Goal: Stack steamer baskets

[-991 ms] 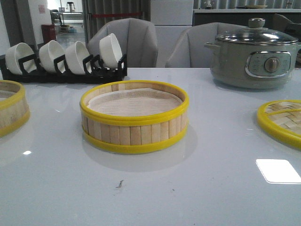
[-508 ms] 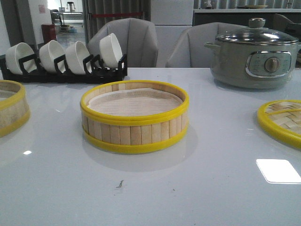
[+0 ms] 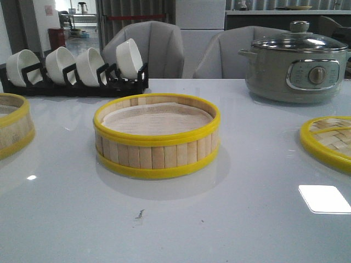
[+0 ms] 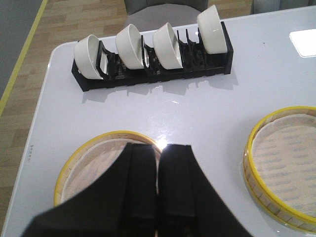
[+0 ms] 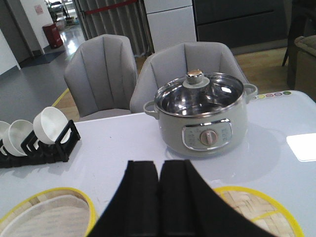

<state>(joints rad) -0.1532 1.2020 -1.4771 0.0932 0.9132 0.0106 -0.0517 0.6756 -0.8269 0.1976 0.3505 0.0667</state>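
Observation:
One steamer basket (image 3: pixel 156 136) with a white paper liner stands at the middle of the table; it also shows in the left wrist view (image 4: pixel 281 168) and the right wrist view (image 5: pixel 47 217). The second steamer basket (image 3: pixel 12 129) stands at the left edge, cut off by the frame. In the left wrist view it (image 4: pixel 94 168) lies under my left gripper (image 4: pixel 159 148), which hovers above it, shut and empty. My right gripper (image 5: pixel 160 165) is shut and empty, above the table between the middle basket and the lid. Neither gripper shows in the front view.
A flat woven-bamboo lid (image 3: pixel 329 139) with a yellow rim lies at the right edge, also in the right wrist view (image 5: pixel 256 210). A grey electric pot (image 3: pixel 296 63) stands at the back right. A black rack of white bowls (image 3: pixel 74 71) stands at the back left.

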